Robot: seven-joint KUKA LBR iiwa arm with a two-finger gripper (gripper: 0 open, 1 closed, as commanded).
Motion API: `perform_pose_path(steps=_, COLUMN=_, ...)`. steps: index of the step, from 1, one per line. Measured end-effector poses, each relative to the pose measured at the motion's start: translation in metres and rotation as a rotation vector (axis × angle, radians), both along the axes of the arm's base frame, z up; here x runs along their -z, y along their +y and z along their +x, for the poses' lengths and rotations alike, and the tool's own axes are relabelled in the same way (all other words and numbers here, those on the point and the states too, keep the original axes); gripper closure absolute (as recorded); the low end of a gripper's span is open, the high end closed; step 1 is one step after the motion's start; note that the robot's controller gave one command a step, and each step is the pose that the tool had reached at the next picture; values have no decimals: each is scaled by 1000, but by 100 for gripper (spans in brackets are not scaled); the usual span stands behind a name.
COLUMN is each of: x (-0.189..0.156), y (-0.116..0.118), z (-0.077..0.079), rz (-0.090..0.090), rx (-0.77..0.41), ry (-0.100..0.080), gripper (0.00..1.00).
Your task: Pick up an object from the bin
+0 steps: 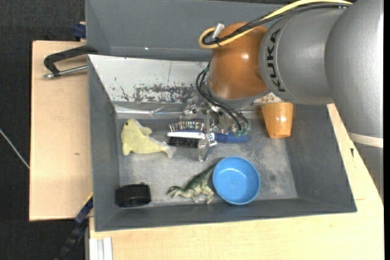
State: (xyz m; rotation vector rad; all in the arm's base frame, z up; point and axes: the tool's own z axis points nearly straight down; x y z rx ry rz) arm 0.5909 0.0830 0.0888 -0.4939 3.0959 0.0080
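1. Near the middle of the grey bin [101, 149], under the arm's orange wrist cover [239, 67], the gripper [204, 142] sits low over the floor. The metalwork there is too cluttered to tell how far the pincer is open, or whether it has hold of anything.
2. Nearest to it, at its 9 o'clock and touching or nearly so, lies the bristled head of a blue-handled brush. It looks like the likeliest pick. The brush's slim blue handle [236, 138] lies at the gripper's 3 o'clock.
3. Risk: the brush looks low and narrow, so a close that lands off-centre could push it away across the floor or pinch only one end, and it would swing or drop on the lift.
4. Risk: with the brush this near, a close could catch its head, its handle or neither.
5. Around it:
   - a pale yellow soft toy [139, 140] further out at 9 o'clock;
   - a green toy dinosaur [194, 190] at 6 o'clock, touching a blue bowl [236, 182] at 5 o'clock;
   - an orange cup [278, 120] at 2 o'clock;
   - a black round thing [133, 195] at 8 o'clock, well apart.
6. None of these blocks a straight lift. The dinosaur and the bowl would be in the way of any sideways drag toward 6 o'clock.
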Motion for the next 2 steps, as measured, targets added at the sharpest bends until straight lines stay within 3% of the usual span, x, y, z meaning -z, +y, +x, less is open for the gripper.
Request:
perform_pose_path(steps=1, x=-1, y=-5, z=1, rz=-4, rx=4, ry=-1, gripper=100)
perform_pose_path(steps=2, x=-118, y=2, z=0, rz=-2, rx=47, ry=-8, gripper=100)
